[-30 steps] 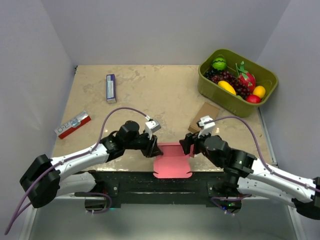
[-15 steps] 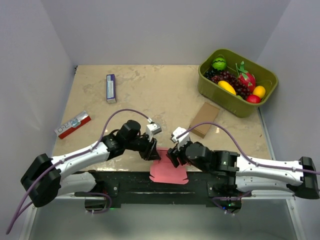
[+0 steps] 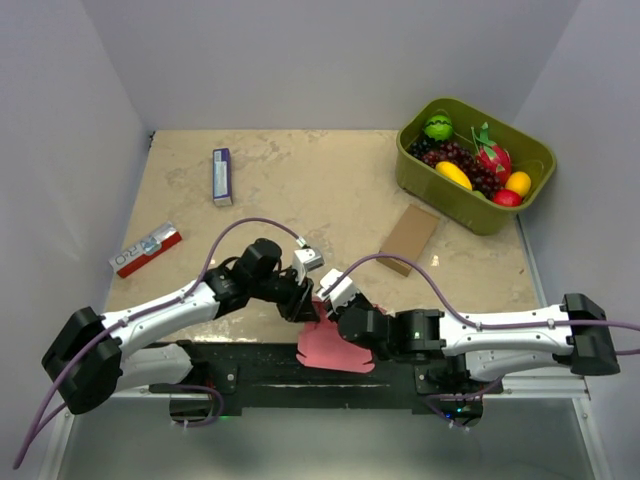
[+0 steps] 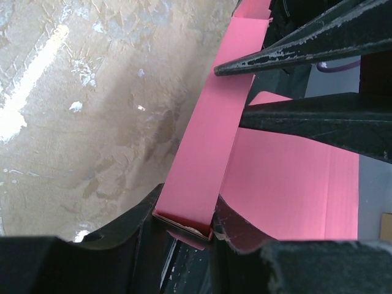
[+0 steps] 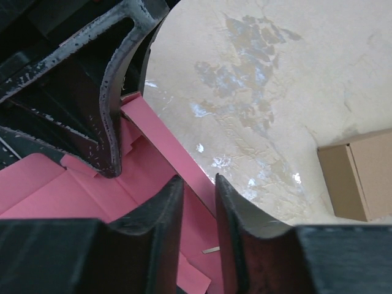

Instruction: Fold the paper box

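The paper box [image 3: 340,350] is a pink-red card sheet, partly folded, held up above the table's near edge and hanging over the black rail. My left gripper [image 3: 306,304] is shut on a folded-up side wall of the paper box [image 4: 202,153]; the doubled strip sits pinched at my left gripper [image 4: 187,214]. My right gripper [image 3: 333,300] is close beside it. In the right wrist view my right gripper [image 5: 197,184] has narrow jaws on either side of the raised back wall of the paper box [image 5: 156,144]. The left gripper's fingers [image 5: 113,92] show just beyond.
A green tub [image 3: 420,180] of toy fruit stands at the back right. A brown cardboard box [image 3: 408,238] lies in front of it. A red-and-white packet [image 3: 146,249] lies at the left, and a blue-and-white packet [image 3: 222,176] at the back left.
My right arm swung left across the box to just beside the left gripper, and its jaws narrowed onto the back wall. The box shifted slightly left. The left gripper kept its hold.
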